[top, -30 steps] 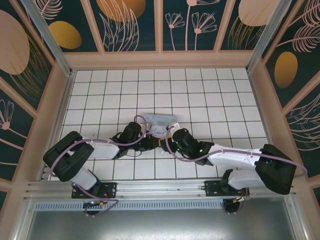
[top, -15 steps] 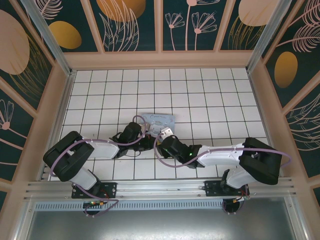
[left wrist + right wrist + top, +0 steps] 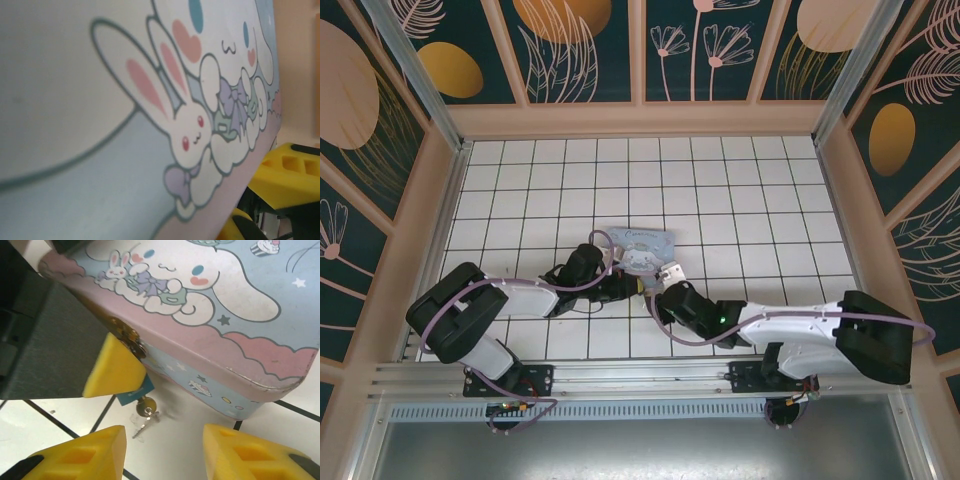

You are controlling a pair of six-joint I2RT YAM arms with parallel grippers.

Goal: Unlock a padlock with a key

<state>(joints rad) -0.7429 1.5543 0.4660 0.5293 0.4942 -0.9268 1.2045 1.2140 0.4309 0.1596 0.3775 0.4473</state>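
bench [image 3: 740, 180]: white tiles, dark grout, dark teal walls in pale wood frames on three sides
tin box [image 3: 642, 240]: pastel cartoon one, sat mid-bench, bit closer to the near edge
key [image 3: 145, 422]: tiny, hanging at the padlock, right by the tin's side wall

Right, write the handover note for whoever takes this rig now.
Left gripper: at the tin's clasp, one finger on the padlock; whether it grips is unclear.
Right gripper: open, empty, facing the key.
The key hangs just below the padlock; I cannot tell if it sits in the keyhole.
Done: both arms are at the lock.
Left: grasp the key, turn it, open the padlock.
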